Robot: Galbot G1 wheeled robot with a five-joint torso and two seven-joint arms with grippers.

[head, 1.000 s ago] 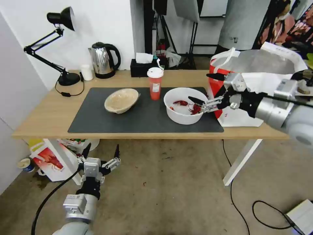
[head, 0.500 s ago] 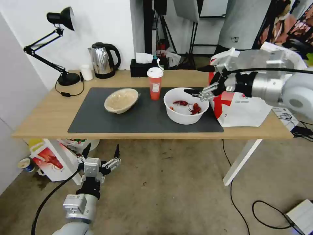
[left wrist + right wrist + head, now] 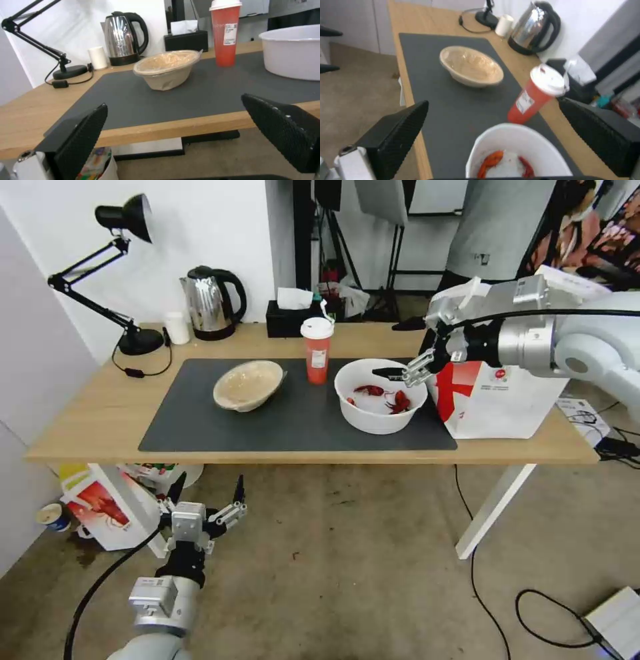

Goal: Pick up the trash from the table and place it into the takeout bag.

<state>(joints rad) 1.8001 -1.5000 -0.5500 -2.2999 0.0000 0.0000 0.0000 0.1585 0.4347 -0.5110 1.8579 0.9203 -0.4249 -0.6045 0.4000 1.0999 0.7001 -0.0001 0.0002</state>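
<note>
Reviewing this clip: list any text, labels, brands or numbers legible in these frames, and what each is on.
No text can be quoted as it reads.
Red drink cup: white sticker label with a small code square, print too small to read.
Takeout bag: small red logo with a line of print under it, too small to read.
Box-like bag on the floor: crayfish picture, no readable words.
Kettle, tissue box: no visible text.

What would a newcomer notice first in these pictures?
The right tool, open, hovers over the far rim of the white bowl of red shells, just left of the takeout bag. The red cup stands behind the bowl, and the left tool hangs open below the table.
</note>
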